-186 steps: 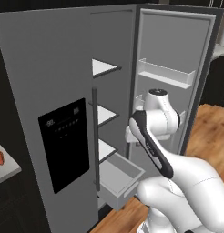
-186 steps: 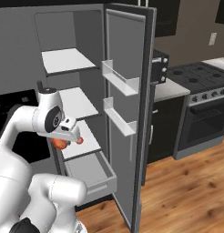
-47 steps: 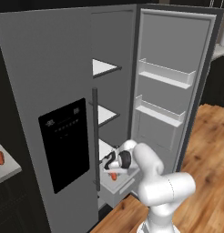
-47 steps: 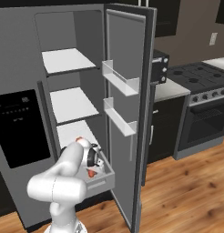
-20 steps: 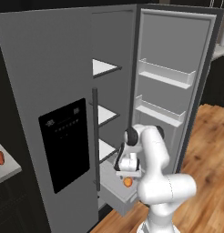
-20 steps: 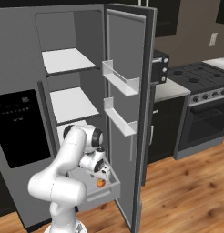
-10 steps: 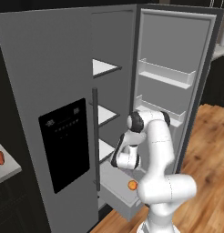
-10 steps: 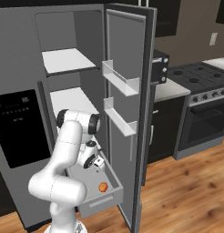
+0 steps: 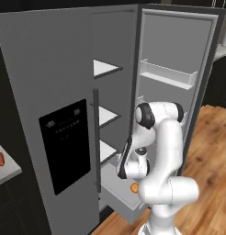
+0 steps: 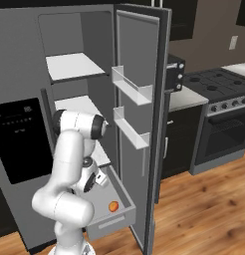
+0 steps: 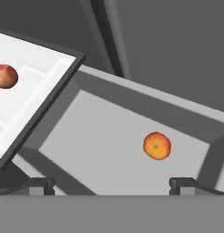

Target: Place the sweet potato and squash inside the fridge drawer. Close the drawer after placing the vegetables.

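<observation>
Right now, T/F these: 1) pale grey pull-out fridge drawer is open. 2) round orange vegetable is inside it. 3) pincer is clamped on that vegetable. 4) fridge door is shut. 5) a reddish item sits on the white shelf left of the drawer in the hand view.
1) The pale grey pull-out fridge drawer is open. True.
2) The round orange vegetable lies inside it. True; it rests on the drawer floor.
3) The pincer is clamped on that vegetable. False; its tips stand wide apart and the vegetable lies loose beyond them.
4) The fridge door is shut. False; it is swung wide open.
5) A reddish item sits on the white shelf left of the drawer in the hand view. True.
</observation>
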{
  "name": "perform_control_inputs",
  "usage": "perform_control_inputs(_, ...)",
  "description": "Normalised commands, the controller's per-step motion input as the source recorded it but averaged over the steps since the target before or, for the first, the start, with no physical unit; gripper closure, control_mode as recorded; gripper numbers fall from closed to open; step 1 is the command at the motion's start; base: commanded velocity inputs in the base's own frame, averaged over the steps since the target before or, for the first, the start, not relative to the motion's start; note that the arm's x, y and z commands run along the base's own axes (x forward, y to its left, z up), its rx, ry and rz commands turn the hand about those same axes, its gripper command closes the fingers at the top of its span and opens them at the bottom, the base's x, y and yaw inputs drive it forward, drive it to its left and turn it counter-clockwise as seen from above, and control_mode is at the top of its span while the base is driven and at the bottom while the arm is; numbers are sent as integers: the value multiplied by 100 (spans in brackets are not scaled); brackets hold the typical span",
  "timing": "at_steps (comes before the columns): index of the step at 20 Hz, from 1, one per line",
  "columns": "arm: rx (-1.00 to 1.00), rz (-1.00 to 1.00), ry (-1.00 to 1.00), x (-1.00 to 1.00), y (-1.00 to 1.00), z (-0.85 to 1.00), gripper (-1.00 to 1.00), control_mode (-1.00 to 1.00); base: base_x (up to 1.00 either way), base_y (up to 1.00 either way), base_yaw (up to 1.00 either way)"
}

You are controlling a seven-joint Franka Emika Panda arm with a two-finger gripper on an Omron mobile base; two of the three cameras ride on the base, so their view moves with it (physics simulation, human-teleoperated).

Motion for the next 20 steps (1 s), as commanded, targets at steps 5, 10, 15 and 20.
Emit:
perform_control_inputs(5,0,-12,-8,-14,-24,100,-100,-100,0,0,0)
perform_control_inputs(10,0,-6,0,-13,-12,100,-100,-100,0,0,0)
perform_control_inputs(15,0,-2,0,-30,0,100,-100,-100,0,0,0)
perform_control_inputs(20,0,-3,0,-35,-1,100,-100,-100,0,0,0)
